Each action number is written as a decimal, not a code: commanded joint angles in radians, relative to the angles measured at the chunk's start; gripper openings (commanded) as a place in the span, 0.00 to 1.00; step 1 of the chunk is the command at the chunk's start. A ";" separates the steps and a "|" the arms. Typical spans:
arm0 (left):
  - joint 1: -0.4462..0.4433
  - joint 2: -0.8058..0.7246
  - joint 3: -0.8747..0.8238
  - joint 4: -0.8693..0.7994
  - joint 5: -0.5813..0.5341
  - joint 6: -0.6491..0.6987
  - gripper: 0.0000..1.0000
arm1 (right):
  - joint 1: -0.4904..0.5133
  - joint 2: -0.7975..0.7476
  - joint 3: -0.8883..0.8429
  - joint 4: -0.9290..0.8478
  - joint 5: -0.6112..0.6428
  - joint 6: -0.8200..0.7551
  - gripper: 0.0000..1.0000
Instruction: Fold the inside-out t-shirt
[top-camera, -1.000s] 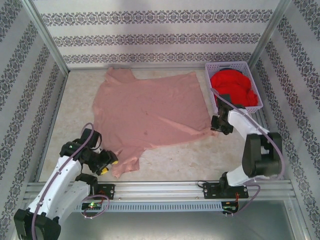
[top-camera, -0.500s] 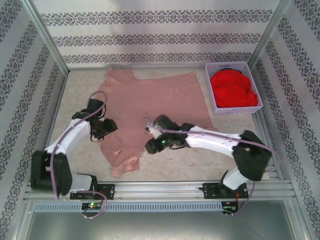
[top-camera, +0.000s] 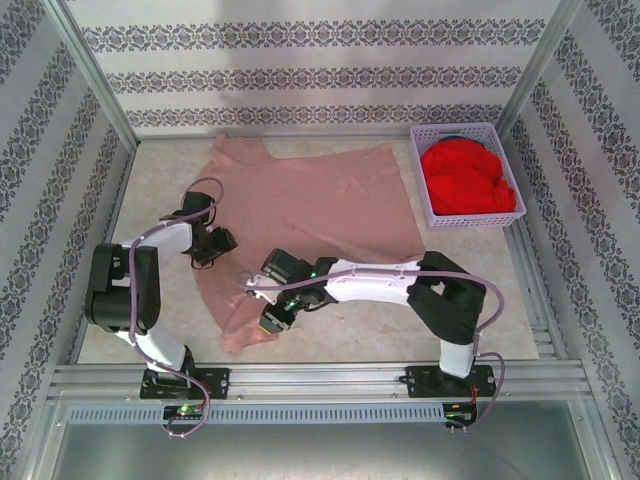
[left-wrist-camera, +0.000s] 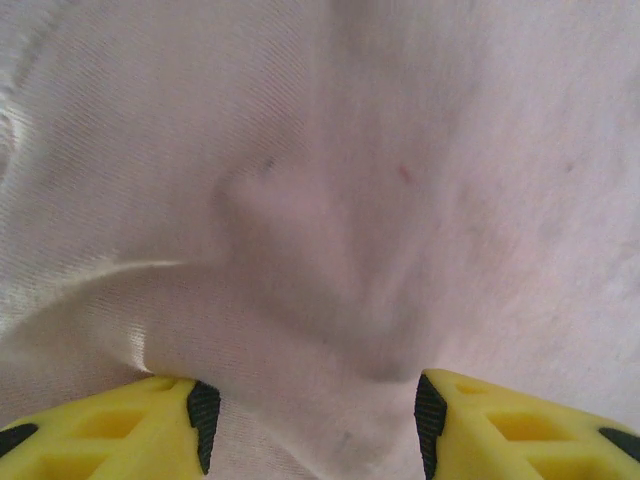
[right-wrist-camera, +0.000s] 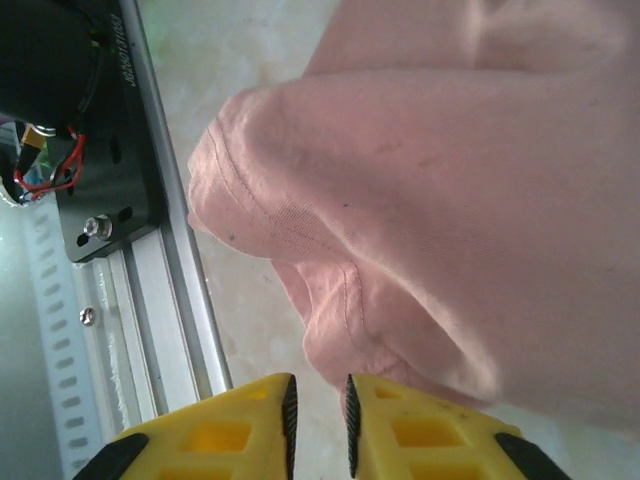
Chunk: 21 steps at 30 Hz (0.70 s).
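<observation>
1. We see the inside-out t-shirt (top-camera: 310, 215) spread mostly flat on the table (top-camera: 480, 300). It lies to the left of the white basket (top-camera: 418, 170), with its right edge near the basket's left wall and one sleeve reaching toward the rear.
2. The left gripper (top-camera: 222, 243) sits on the shirt edge farthest from the basket. In the left wrist view its claw (left-wrist-camera: 310, 420) is released, the yellow fingers (left-wrist-camera: 120, 430) wide apart, and a soft ridge of the shirt's cloth (left-wrist-camera: 330, 180) rises between them.
3. The right gripper (top-camera: 272, 318) is at the shirt's near corner, well apart from the basket. Its claw (right-wrist-camera: 318, 410) is almost clenched, with only a thin slit left. A rolled hem of the shirt (right-wrist-camera: 480, 200) touches one fingertip (right-wrist-camera: 375, 400), and we cannot tell whether any cloth is nipped.
4. Beside that corner, away from the basket, runs the aluminium rail (right-wrist-camera: 170, 300).
5. In the basket lies a bright red garment (top-camera: 465, 180).
</observation>
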 joint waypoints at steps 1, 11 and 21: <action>0.010 0.025 0.017 0.044 -0.017 0.031 0.56 | -0.002 0.074 0.042 -0.067 -0.058 -0.095 0.19; 0.033 0.084 0.057 0.053 -0.049 0.045 0.56 | -0.006 0.118 0.001 -0.145 0.021 -0.130 0.10; 0.041 0.175 0.208 0.004 -0.056 0.086 0.58 | -0.026 0.046 -0.054 -0.139 0.031 -0.118 0.05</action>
